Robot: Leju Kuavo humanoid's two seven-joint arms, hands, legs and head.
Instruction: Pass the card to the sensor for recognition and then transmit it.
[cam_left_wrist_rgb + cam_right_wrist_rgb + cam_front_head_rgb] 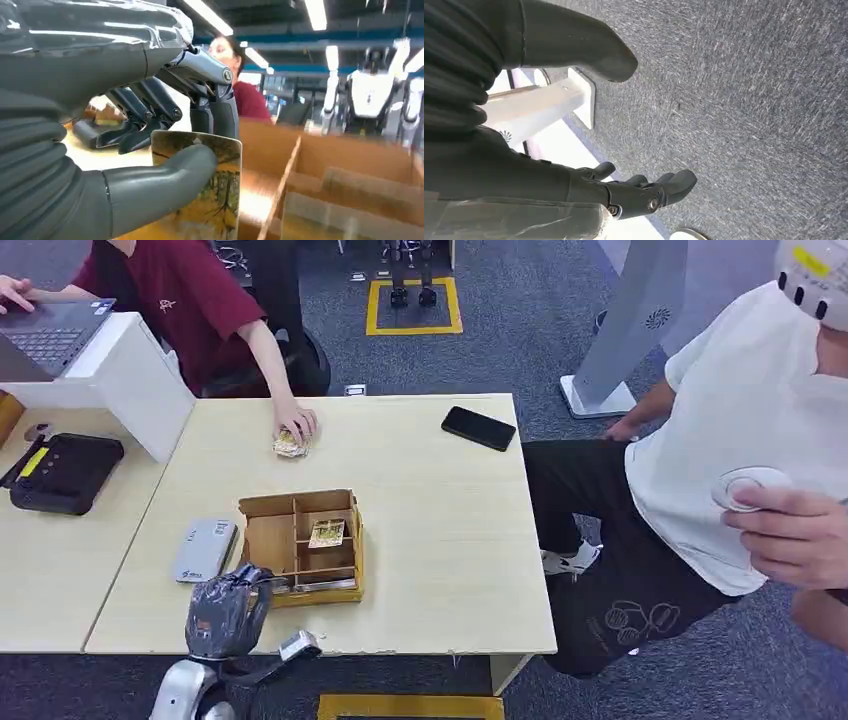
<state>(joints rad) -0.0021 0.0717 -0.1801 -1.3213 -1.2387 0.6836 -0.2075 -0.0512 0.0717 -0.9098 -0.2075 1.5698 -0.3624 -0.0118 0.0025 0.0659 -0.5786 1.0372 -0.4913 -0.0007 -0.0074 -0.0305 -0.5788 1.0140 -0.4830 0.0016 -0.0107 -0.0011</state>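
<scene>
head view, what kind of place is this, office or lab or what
Probably a robotics lab or test room set up like an office: grey carpet with a yellow floor marking around a robot's feet, a person at a laptop, and a white humanoid robot standing in the background of the left wrist view.

A robotics lab or office. Grey carpet (440,360) surrounds a pale wooden table (440,540); beyond it lie a laptop (45,335) and yellow floor markings (412,305). White humanoid robots (370,95) stand under strip lights.

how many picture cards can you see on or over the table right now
3 at least. One card is pinched in the left hand beside the wooden box; one lies in a box compartment; some, perhaps a stack, sit under a person's hand at the far edge.
</scene>
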